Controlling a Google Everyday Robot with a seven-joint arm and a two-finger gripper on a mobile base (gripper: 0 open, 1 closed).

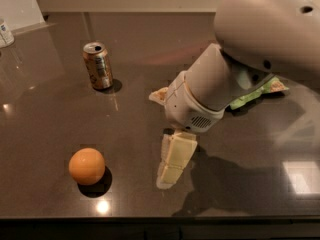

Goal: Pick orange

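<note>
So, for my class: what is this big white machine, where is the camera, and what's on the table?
The white shape is a robot arm; the cream piece at its end is its gripper, low over the dark table. One camera looks down from above; its mounting is unknown. On the table: an orange at front left, a soda can upright behind it, a green packet partly hidden by the arm. The orange lies apart from the gripper, not held.
</note>
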